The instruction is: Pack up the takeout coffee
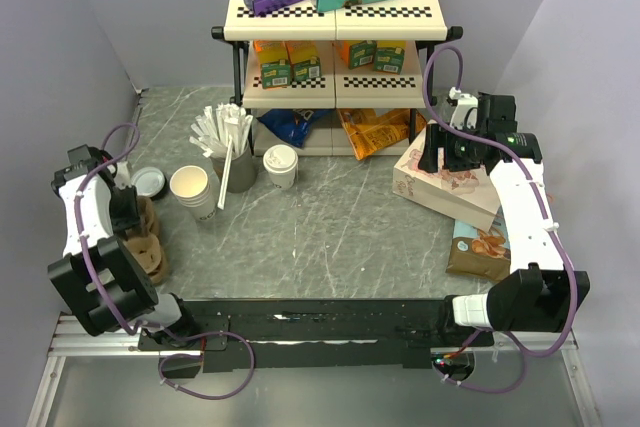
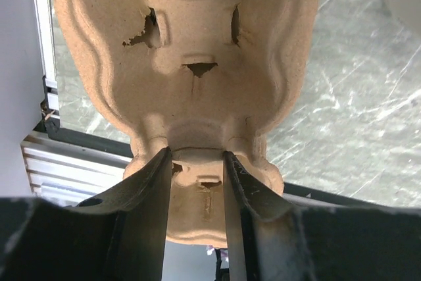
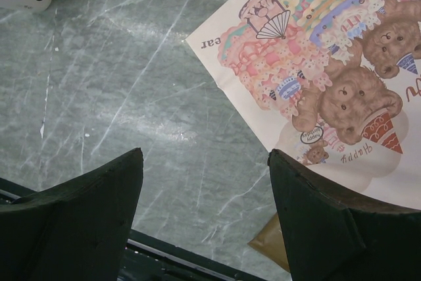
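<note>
Top external view: the takeout coffee point(image 1: 194, 187) stands upright and lidded on the table point(image 1: 330, 237). It sits just right of the dark cup of white sticks point(image 1: 237, 162) and right of a flat round lid point(image 1: 148, 182). The left claw point(image 1: 128, 209) is well apart from the coffee, to its left and a little closer to the arm bases, and does not touch it. Left wrist view shows this claw clamped on the narrow middle rib of a brown pulp cup carrier point(image 2: 191, 64), one finger pressed to each side. The right claw point(image 1: 440, 152) is well apart from the coffee, across the table by the bear-printed box point(image 1: 445, 192). Right wrist view shows its jaws spread wide over bare table beside the box's corner.
</note>
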You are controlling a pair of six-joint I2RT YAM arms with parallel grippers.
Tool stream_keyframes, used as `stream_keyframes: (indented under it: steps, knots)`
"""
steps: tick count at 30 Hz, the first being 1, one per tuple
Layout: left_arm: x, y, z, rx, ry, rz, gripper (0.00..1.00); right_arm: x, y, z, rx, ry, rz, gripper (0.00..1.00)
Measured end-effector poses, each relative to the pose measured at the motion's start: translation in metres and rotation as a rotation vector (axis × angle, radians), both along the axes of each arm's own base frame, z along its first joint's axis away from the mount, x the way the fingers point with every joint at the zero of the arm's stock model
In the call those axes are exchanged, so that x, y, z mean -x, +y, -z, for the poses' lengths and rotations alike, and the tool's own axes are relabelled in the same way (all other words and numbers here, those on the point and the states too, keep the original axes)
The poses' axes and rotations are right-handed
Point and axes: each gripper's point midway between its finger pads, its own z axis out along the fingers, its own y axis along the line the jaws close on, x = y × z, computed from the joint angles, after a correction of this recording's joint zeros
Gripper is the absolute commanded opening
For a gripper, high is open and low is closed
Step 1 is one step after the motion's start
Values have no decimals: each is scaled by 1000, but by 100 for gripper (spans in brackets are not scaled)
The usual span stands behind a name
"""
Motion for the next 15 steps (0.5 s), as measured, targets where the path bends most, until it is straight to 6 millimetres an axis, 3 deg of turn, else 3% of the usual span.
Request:
stream_keyframes:
  steps: [5,11,15]
  knots:
    - [3,-1,-8,-3,5,20,1,0,1,1,-3,4,-2,83]
    - [-21,-3,-50,9,-118,103,1,-1,1,2,-8,9,-3,83]
    - [-36,-15,-80,54,-226,197,1,-1,2,2,-11,9,-5,83]
